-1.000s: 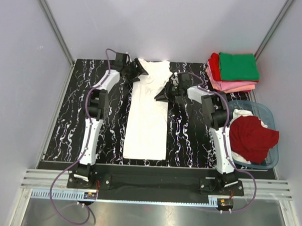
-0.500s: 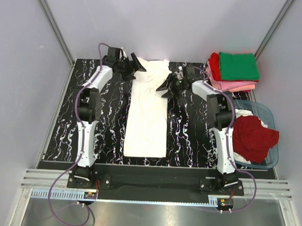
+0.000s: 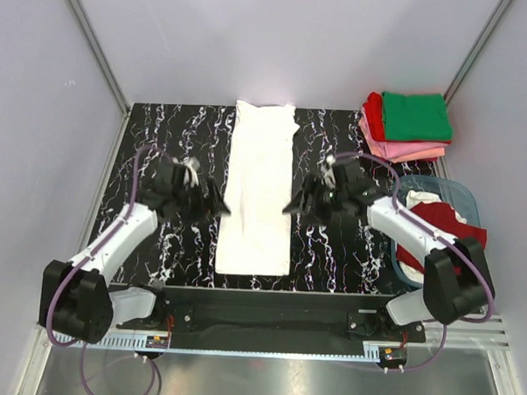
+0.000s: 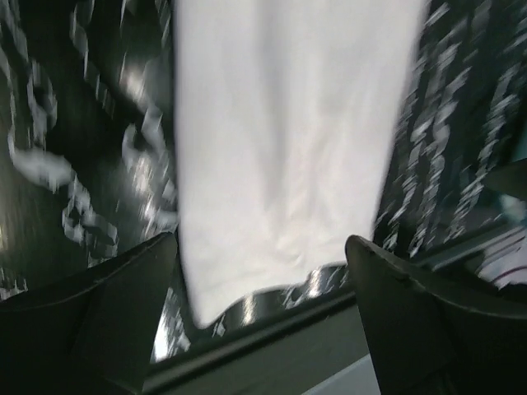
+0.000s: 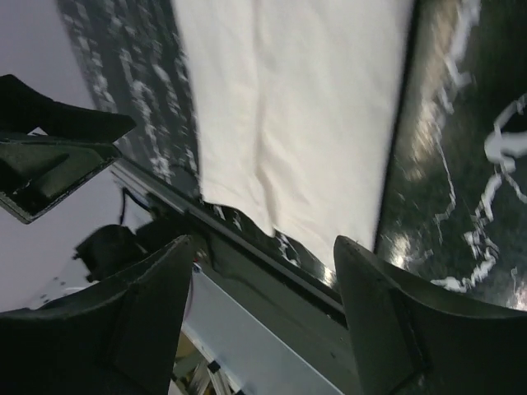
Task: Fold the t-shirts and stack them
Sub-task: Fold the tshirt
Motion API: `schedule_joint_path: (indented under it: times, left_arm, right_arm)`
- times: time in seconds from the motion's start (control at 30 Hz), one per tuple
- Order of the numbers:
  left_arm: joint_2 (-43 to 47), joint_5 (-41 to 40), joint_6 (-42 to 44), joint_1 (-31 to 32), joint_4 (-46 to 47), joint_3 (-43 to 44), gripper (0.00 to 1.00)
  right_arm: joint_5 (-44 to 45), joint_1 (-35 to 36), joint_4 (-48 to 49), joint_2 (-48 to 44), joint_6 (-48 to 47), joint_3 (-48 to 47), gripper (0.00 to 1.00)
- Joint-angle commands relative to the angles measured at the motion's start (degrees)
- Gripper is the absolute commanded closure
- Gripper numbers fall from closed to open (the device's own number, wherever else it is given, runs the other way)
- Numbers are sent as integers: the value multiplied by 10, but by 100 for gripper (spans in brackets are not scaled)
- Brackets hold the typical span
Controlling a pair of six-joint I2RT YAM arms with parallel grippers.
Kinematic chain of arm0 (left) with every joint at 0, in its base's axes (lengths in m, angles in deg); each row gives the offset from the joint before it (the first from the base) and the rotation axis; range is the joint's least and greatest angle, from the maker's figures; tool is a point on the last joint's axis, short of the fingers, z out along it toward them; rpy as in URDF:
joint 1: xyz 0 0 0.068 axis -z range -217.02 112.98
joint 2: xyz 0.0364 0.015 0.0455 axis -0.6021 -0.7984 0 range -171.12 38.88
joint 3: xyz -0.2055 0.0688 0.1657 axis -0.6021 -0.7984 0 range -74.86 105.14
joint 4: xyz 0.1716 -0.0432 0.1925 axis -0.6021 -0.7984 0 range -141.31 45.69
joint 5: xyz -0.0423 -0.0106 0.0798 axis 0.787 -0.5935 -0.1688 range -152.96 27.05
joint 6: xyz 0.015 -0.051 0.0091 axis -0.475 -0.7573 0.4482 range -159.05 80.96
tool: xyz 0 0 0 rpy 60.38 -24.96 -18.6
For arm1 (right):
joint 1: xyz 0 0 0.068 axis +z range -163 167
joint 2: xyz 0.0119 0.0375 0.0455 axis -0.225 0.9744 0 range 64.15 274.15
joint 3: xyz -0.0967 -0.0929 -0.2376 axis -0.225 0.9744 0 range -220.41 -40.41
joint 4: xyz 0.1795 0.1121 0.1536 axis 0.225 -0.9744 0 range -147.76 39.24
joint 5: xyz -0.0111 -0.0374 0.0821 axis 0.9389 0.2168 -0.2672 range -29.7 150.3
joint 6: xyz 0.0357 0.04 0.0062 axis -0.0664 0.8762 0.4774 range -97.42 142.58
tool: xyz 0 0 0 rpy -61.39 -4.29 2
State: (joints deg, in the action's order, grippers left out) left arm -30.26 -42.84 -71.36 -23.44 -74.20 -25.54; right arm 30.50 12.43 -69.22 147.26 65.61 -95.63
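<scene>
White cotton, folded into one long narrow strip, is the white t-shirt (image 3: 259,189). It lies flat on the black marbled table (image 3: 144,131), directly between the two claws.

The left claw (image 4: 259,241) is released. Its two dark fingers (image 4: 115,304) stand wide apart with nothing pinched between them. Through the gap, its wrist camera looks down on the strip's near hem and the table's near edge past it. From above, this claw sits just beside the strip's left edge, along the strip's near half. Whether a fingertip touches the cloth I cannot tell.

The right claw (image 5: 263,240) is released as well, its fingers (image 5: 387,329) spread and empty. It mirrors the other at the strip's right edge, level with it. Its wrist view shows the same near hem between the fingers, the cloth smooth apart from faint lengthwise creases. Both wrist views are blurred.

Beyond the right claw and off to its right, in the table's far corner, sits a stack of folded tees. A green tee (image 3: 416,117) is on top, a red tee (image 3: 373,110) shows at the stack's left side, and a pink tee (image 3: 410,152) lies under them with its edge showing toward the front.

Nearer than the stack, to the right of the right claw, is a translucent blue-grey tub (image 3: 477,207). It holds a crumpled dark red tee (image 3: 441,236), with a white tee (image 3: 418,201) bunched beside it toward the far rim. The tub is well apart from the strip.
</scene>
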Motion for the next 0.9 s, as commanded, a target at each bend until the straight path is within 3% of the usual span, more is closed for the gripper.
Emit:
schedule_joint_path:
  times: [0.0,0.07,0.17,0.4,0.47,0.57,0.73,0.87]
  left_arm:
    - [90,-37,-36,12,12,-108,11]
    - [154,-39,-60,12,11,-167,13]
    - [200,-98,-103,77,-13,-179,14]
    - [244,-177,-173,120,-61,-222,18]
    - [246,-184,-193,130,-54,-233,19]
    - [241,-176,-211,131,-20,-269,21]
    - [241,-152,-224,132,31,-329,25]
    - [256,-141,-228,133,48,-354,29]
  right_arm:
    - [58,55,23,-37,66,104,24]
    - [78,83,46,-62,88,155,25]
    - [101,117,94,-70,129,209,28]
    - [123,139,144,-9,145,233,36]
    - [125,144,154,11,146,229,39]
    - [127,151,153,24,144,220,53]
    - [129,153,156,18,145,227,65]
    - [131,156,152,7,147,234,66]
